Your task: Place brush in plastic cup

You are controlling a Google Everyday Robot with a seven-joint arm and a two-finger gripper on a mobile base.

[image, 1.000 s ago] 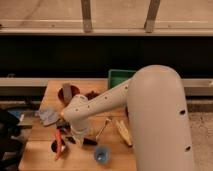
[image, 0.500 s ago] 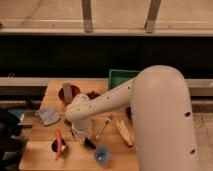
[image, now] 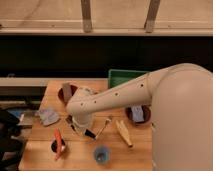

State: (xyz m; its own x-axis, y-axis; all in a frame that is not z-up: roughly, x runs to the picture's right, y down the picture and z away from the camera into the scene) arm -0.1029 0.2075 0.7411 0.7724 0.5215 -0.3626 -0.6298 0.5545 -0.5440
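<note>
Nearest to us, close to the front edge of the wooden table [image: 75, 162], stands the small blue plastic cup [image: 101, 155], upright with its mouth open to the top. To its left, at about 9 o'clock, a black cup with a carrot [image: 58, 145] also stands near the front.

Just behind these, the gripper [image: 79, 126] is down low over the table at the end of a bulky white arm [image: 125, 97] that reaches in from the right. Its fingers are drawn together. The brush [image: 89, 133] shows as a slim dark shape at the fingers, its long axis running roughly from 10 o'clock to 4 o'clock. We cannot tell whether the fingers actually pinch it.

From the gripper, the plastic cup lies at about 5 o'clock, near but not touching. We judge the coming move to be a short carry that way. A silver fork [image: 104, 127] lies just beside the brush, at 3 o'clock.

Farthest back sits a green bin [image: 125, 77].
</note>
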